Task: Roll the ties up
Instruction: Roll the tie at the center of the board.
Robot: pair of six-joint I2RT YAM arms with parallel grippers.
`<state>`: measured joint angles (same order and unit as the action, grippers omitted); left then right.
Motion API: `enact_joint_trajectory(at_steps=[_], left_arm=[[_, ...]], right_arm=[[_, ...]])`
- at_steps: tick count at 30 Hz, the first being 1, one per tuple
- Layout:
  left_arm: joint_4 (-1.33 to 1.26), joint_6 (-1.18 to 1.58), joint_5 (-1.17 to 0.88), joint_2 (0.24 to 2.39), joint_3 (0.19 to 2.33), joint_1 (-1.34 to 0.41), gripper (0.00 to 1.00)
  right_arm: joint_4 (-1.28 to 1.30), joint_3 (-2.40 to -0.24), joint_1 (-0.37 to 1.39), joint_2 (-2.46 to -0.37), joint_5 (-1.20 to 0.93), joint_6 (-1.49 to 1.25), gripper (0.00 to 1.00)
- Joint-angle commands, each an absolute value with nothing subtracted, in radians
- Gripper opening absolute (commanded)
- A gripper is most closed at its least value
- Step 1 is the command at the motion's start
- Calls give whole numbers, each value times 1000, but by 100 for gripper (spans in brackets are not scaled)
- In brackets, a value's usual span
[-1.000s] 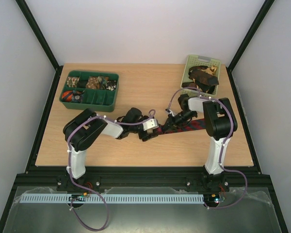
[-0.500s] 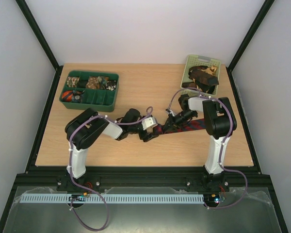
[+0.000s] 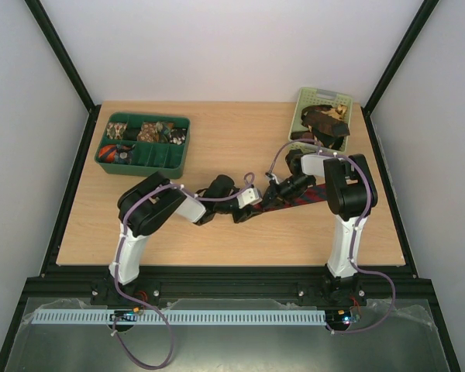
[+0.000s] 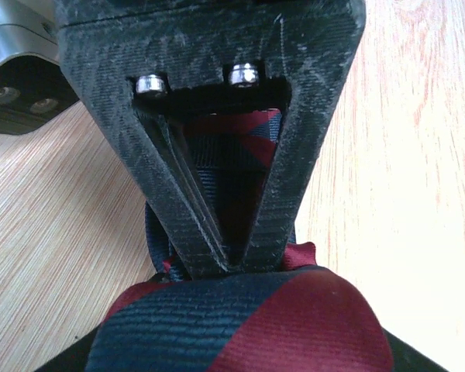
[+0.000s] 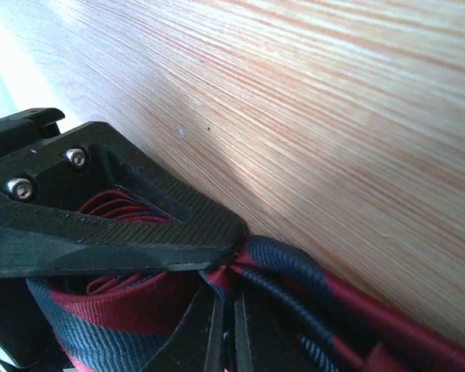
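Since 1 second ago the left arm has shifted slightly rightward over the pale wooden table, and the left gripper has stayed at the near end of the dark red fabric necktie with navy diagonal stripes. The right arm stands bent over the table's right half. The dark green divided plastic tray sits at the far left with small rolled items in its compartments. The pale green plastic basket sits at the far right corner, holding a heap of dark brown and black ties. The striped necktie lies mid-table between the 2 grippers, slanting toward the right arm. In the left wrist view one of the left gripper's 2 fingers narrows to its tip, pinching the necktie, which sits as a roll between the fingers. In the right wrist view the right gripper is fully closed, its tips pressed into bunched folds of the necktie.
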<state>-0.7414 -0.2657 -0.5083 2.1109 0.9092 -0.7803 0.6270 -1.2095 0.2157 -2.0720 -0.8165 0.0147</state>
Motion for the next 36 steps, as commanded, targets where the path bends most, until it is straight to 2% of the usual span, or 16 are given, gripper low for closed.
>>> enact_joint_trajectory(at_steps=[1, 3, 14, 18, 21, 24, 27, 30, 34, 36], left_arm=[[-604, -291, -454, 2112, 864, -777, 41], [-550, -304, -439, 2098, 857, -771, 39], [-203, -399, -369, 2059, 880, -744, 36], [-154, -375, -362, 2083, 921, -745, 36], [-130, -362, -354, 2099, 944, -745, 36], [-124, -365, -349, 2103, 948, -749, 36], [-124, -366, -347, 2106, 944, -749, 37], [-127, -365, -345, 2109, 941, -750, 37], [-128, -368, -347, 2106, 940, -750, 38], [-133, -372, -347, 2102, 938, -749, 40]], right_arm=[[575, -1166, 231, -2149, -630, 0, 2], [590, -1170, 231, -2147, -633, 10, 6], [794, -1264, 183, -2020, -757, 145, 50], [811, -1287, 189, -2000, -867, 122, 57], [813, -1304, 207, -1997, -906, 107, 58], [819, -1311, 234, -2000, -913, 102, 56], [807, -1307, 249, -2012, -894, 100, 48], [798, -1313, 252, -2040, -857, 100, 33], [775, -1310, 245, -2054, -784, 89, 5], [762, -1303, 235, -2056, -756, 82, 1]])
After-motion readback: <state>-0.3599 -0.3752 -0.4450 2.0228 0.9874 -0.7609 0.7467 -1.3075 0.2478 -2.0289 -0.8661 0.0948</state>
